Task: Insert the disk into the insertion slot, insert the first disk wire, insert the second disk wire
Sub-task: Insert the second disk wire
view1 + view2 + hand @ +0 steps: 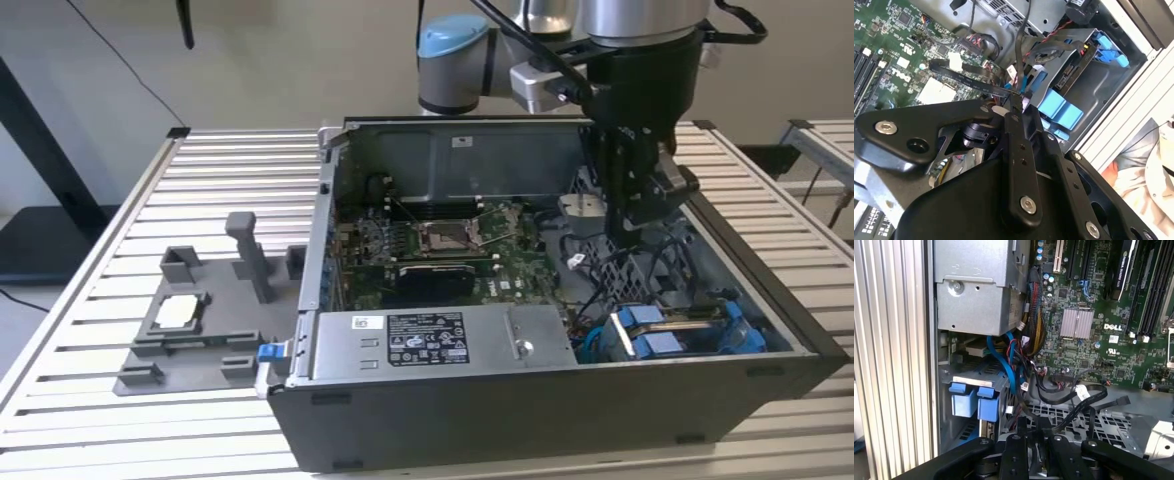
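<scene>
Gripper [1013, 107] fingers are shut, pinching a black wire [978, 80]. You risk snagging loose cables [1020, 45] beside the disk [1055, 105].

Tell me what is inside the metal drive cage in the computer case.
Inside the cage sits the disk, its two blue end tabs sticking out. Its silver body and label are covered by the cage's metal.

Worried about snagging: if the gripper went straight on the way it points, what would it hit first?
Probably the loose black cables just beyond the gripper, then the perforated metal plate; depth is unclear.
</scene>
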